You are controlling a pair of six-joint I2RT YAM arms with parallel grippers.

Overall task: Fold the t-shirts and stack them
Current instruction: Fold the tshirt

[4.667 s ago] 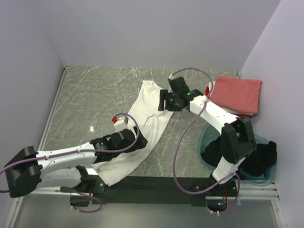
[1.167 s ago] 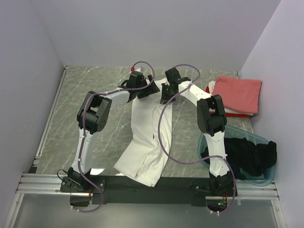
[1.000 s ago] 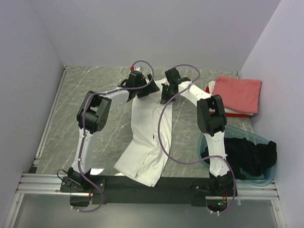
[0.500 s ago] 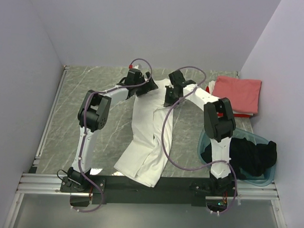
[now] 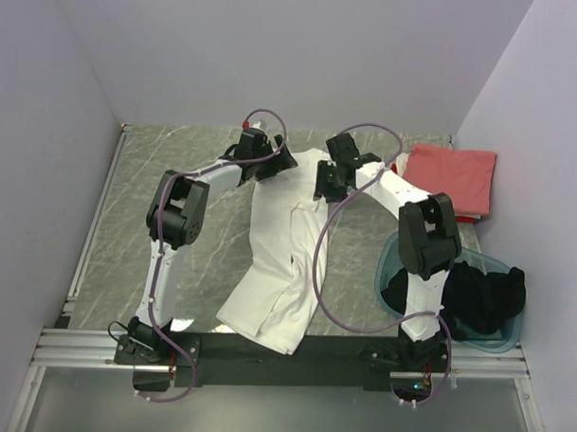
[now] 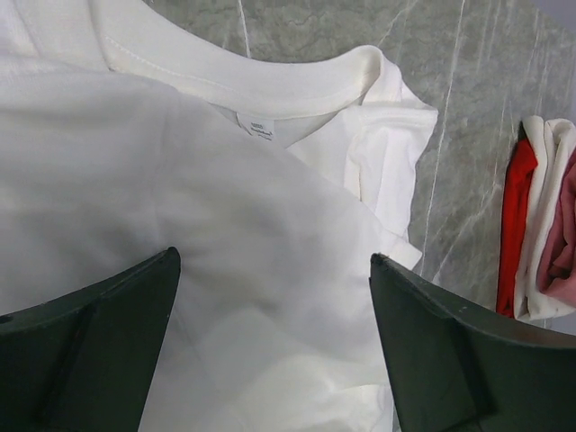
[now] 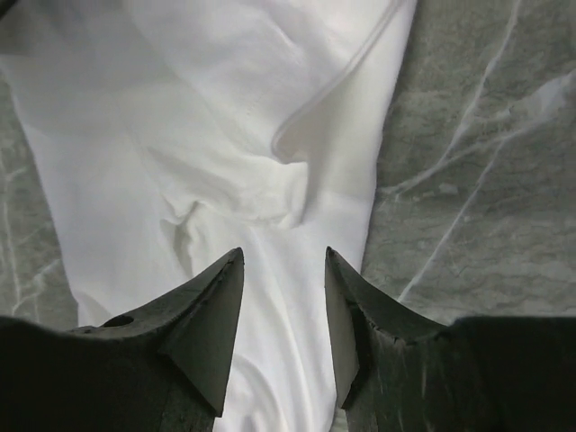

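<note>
Matt cloth t-shirt (image 5: pixel 278 258), smooth marbled table (image 5: pixel 167 164)

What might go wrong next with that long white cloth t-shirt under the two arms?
1. The white t-shirt lies rumpled, with a sleeve bunched beside the collar. The left gripper and right gripper are both open above it, so a fold started now may come out crooked.
2. The right arm's purple cable hangs across the cloth and might drag it when that arm moves.
3. The shirt's near hem reaches the black rail and could slip over.
</note>
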